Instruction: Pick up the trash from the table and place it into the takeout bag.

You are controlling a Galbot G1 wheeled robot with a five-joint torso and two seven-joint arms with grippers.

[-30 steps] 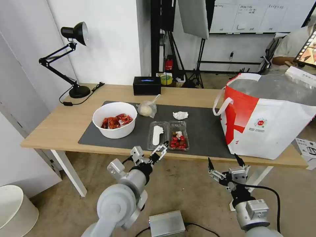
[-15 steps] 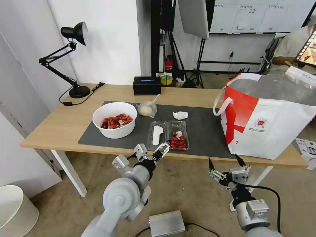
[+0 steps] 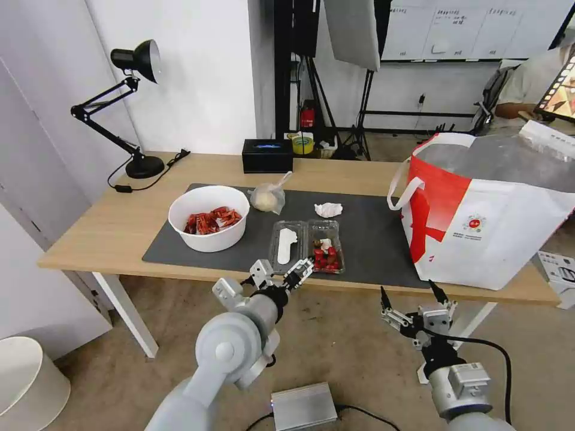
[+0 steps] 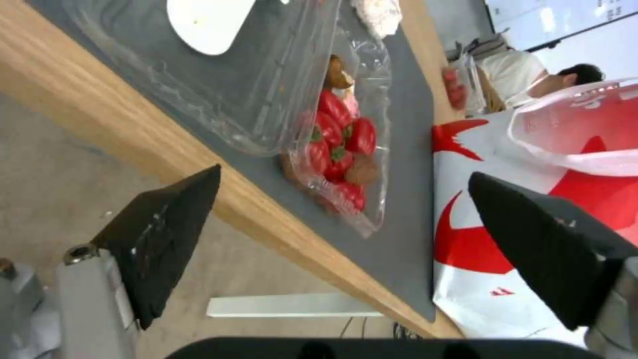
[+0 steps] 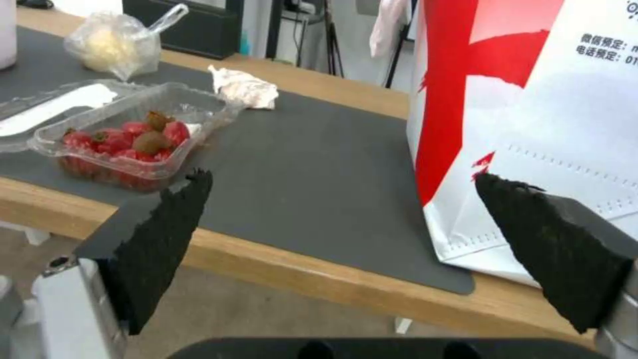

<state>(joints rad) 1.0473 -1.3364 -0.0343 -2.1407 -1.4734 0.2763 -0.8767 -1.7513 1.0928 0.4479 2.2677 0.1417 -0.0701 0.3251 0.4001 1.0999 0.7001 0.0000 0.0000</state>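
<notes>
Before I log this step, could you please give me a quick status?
Left pincer open at table edge, short of clear box. Right pincer open, low. Nothing bagged; path clear.

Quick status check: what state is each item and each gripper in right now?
clear hinged box: lid open, on mat, red bits inside
white bowl: upright, holds shells
takeout bag: standing, mouth open
knotted bag: tied
tissue: crumpled
left gripper: open, at table edge
right gripper: open, in front of table

Tabletop: light wood, white legs.
Mat: dark grey, lying along the middle.
On the mat: white bowl, knotted bag, tissue, open clear box.
Right end: takeout bag, partly on the mat.
Back edge: desk lamp, black box.
</notes>
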